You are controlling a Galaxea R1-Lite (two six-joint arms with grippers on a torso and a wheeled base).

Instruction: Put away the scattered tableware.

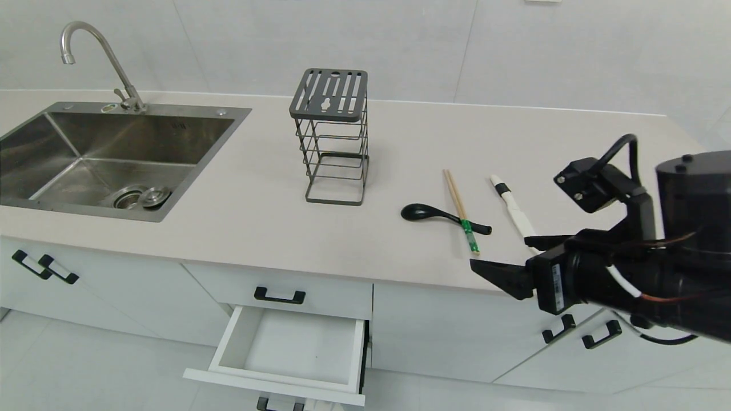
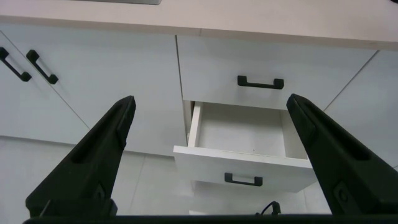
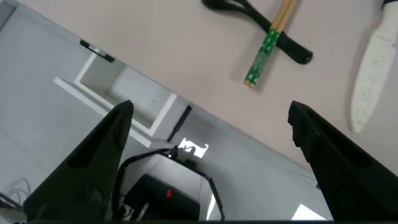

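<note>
Right, on my head camera the scattered tableware lies right of centre on the pale stone countertop (image 1: 240, 228). A glossy black spoon (image 1: 425, 213) has its handle pointing toward the right. A pair of wooden chopsticks (image 1: 460, 209) with green tips lies across that handle. A white knife (image 1: 512, 208) lies just right of them, not touching. My right gripper (image 1: 501, 252) hangs at the lower right of the frame over the counter's front edge, jaws spread wide and holding nothing. The knife's near end passes behind its upper finger. At the bottom centre, a white drawer (image 1: 288, 348) stands pulled out below the counter. My left gripper (image 2: 209, 99) shows on its own wrist camera, jaws also wide apart and empty, facing the white cabinet fronts with that drawer between its fingers. A dark metal wire rack (image 1: 332, 137) with a slotted top stands upright at upper centre, well apart from the tableware. A stainless steel sink (image 1: 143, 131) with a curved faucet (image 1: 97, 57) takes the upper left.
</note>
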